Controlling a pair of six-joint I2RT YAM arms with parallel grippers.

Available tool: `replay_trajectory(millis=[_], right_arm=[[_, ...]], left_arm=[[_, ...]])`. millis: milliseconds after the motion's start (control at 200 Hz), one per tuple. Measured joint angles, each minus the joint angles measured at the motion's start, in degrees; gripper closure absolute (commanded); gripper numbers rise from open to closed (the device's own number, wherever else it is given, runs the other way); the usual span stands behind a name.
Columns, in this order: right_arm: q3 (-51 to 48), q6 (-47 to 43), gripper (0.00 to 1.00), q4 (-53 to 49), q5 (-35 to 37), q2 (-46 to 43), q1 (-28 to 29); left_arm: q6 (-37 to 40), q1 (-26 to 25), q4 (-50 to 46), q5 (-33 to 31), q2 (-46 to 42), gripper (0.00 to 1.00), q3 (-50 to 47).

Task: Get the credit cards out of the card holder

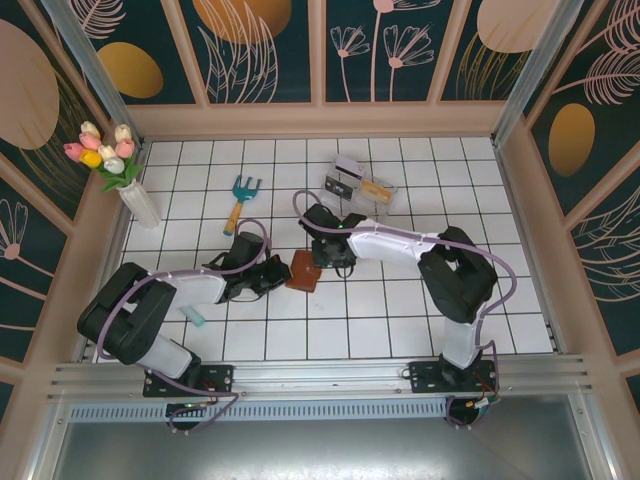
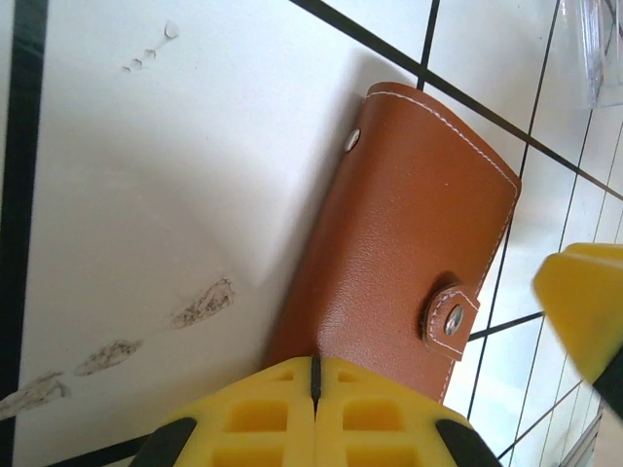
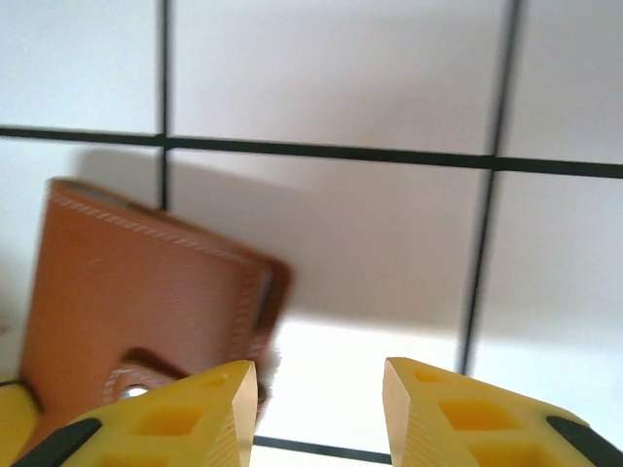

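The left claw point(image 2: 314, 389) is sitting with its yellow fingers pressed tight together, no gap between them. Its tips are touching the near end of the card holder point(image 2: 409, 243); whether it is pinching any leather I cannot tell. The card holder is lying closed on the white tiled surface point(image 1: 400, 320), near the middle, with its strap snapped down over the brown cover. At its right side the right claw point(image 3: 321, 377) is hanging close over the tiles, its fingers parted by a moderate gap with nothing between them, one finger just beside the holder's strap edge. Farther back a teal-headed garden fork point(image 1: 243, 195) and a clear plastic box point(image 1: 360, 183) are lying apart from each other. A vase of tulips point(image 1: 140, 203) is standing at the far left.
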Motion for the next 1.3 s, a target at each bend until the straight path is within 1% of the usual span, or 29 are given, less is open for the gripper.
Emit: replay_trajectory(millis=[105,180,205,270,395,500,691,791,936,1071,1296], right_arm=[[-0.09,1.11,0.56,0.0,0.83,-0.17,-0.17],[0.31,1.27,0.56,-0.09,0.85,-0.17,0.44],[0.63,1.27,0.58,-0.07,0.7,-0.17,0.66],[1.62,1.29,0.62,0.46,-1.05,-0.17,1.05],[2.14,2.05,0.66,3.3,-7.1,-0.13,1.33],[2.14,2.82,0.66,4.44,-10.6,0.28,1.4],[3.02,3.04,0.65,4.52,-12.09,3.74,1.46],[3.15,3.04,0.65,4.42,-11.96,5.16,1.51],[4.5,2.99,0.55,3.67,-11.82,5.92,1.68],[6.21,2.99,0.59,1.86,-10.16,6.95,2.38],[9.18,3.28,0.6,-1.86,-3.65,9.01,4.57]], left_arm=[[0.22,0.0,-0.2,0.11,1.14,0.98,1.31],[0.26,0.0,-0.55,0.07,1.22,0.99,1.51],[0.33,0.0,-0.59,0.04,1.2,1.0,1.53],[0.44,0.0,-0.74,-0.04,1.2,1.0,1.62],[0.44,0.0,-0.76,-0.07,1.2,1.0,1.62],[0.44,0.0,-0.76,-0.09,1.2,1.0,1.6],[0.44,0.0,-0.72,-0.11,1.11,1.0,1.46],[0.44,0.0,-0.35,-0.11,1.11,1.0,1.25],[0.44,0.04,0.17,-0.09,1.09,1.0,0.94],[0.44,0.04,0.55,-0.11,1.01,1.0,0.68],[0.35,-0.02,1.07,-0.96,0.31,1.0,-0.04]])
